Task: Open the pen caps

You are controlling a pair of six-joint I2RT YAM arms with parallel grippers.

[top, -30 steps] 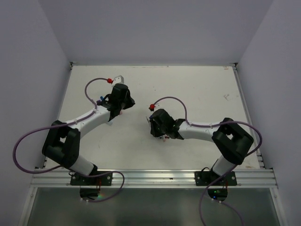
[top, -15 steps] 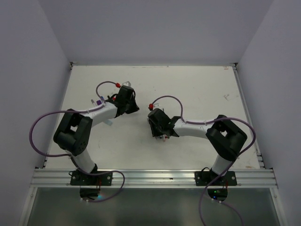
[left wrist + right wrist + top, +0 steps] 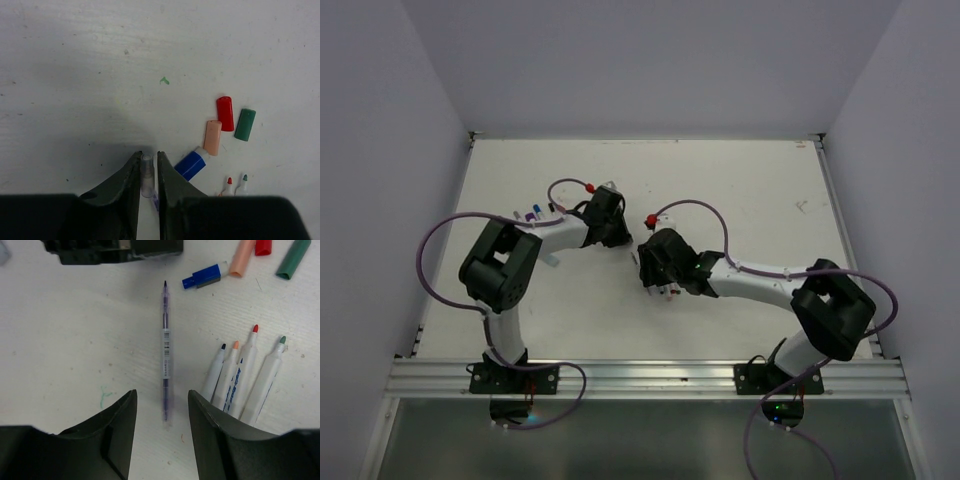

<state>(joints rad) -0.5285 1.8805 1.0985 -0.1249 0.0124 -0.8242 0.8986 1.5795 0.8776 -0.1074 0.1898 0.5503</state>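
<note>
On the tabletop [image 3: 750,190] seen from above, the left hand [image 3: 612,228] and right hand [image 3: 655,270] sit near each other. In the left wrist view, the narrow left hand holds a clear cap [image 3: 146,175], long axis pointing away from the camera. A red cap [image 3: 225,113], green cap [image 3: 245,124], peach cap [image 3: 213,137] and blue cap [image 3: 190,164] lie beside it. In the right wrist view, the wide right hand straddles an uncapped pen [image 3: 165,350] without touching it, tip pointing away.

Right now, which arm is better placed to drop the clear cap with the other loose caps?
Left. The left gripper pinches the clear cap, with the loose caps just beside it; the right gripper is open over the bare pen.
</note>
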